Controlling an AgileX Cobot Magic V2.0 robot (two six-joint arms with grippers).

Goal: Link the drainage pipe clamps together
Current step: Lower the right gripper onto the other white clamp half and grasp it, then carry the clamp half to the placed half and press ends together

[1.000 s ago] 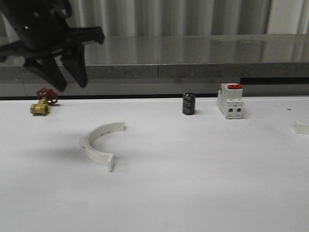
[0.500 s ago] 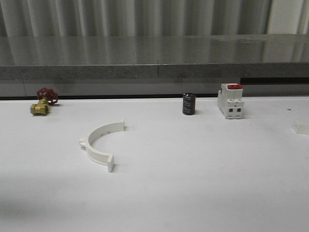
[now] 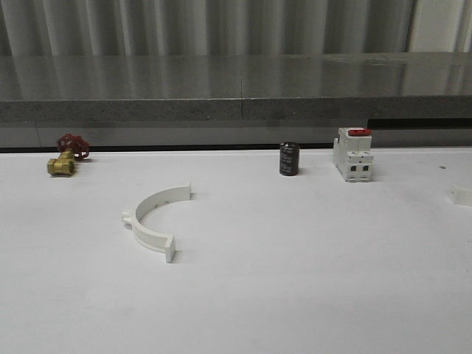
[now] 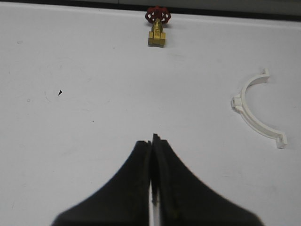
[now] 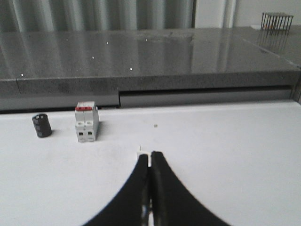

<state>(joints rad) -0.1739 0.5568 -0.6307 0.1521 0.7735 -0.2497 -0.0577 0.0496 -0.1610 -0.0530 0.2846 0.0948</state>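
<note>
One drainage pipe clamp [image 3: 138,220], a white half-ring with a small outer tab, lies flat on the white table [image 3: 295,295], left of centre. The left wrist view has it too: the clamp [image 4: 246,116] lies off to one side of my left gripper [image 4: 152,139]. That gripper is shut, empty and well apart from it. My right gripper [image 5: 150,154] is shut too, over bare table. A small white bit [image 5: 142,151] pokes out just behind its tips. I cannot tell what it is.
A brass valve with a red handwheel [image 3: 65,156] sits at the back left. A black cylinder [image 3: 288,158] and a white breaker with a red switch [image 3: 352,155] stand at the back. A small white piece [image 3: 461,195] lies at the right edge. A grey ledge [image 3: 236,88] runs behind the table.
A short while ago my left arm hung at the upper left of the front view. It has since left that view, and its shadow on the table has gone. The clamp has not moved.
</note>
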